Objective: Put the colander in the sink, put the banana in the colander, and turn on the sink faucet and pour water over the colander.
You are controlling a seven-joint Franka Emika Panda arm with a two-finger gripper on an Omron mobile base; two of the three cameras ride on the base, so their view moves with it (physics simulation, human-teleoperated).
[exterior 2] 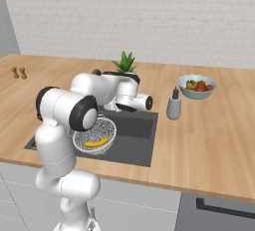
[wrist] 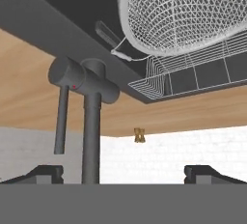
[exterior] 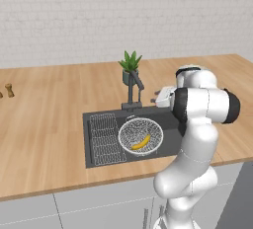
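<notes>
With the banana (exterior: 141,142) already lying in the colander (exterior: 141,135) inside the sink (exterior: 168,124), only the sink faucet (wrist: 87,97) remains. Its jaws spread wide beside the post, the gripper (wrist: 123,175) could slip off the handle or miss it.

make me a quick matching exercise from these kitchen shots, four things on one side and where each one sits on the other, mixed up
Things:
1. small curved yellow banana
2. round silver wire-mesh colander
3. flat rectangular wire rack
4. white bowl of fruit

Places:
A. in the dark grey recessed sink, beside the rack
B. on the wooden counter, apart from the sink
C. inside the colander
D. at one end of the sink basin, beside the colander

Pairs: 1-C, 2-A, 3-D, 4-B
</notes>
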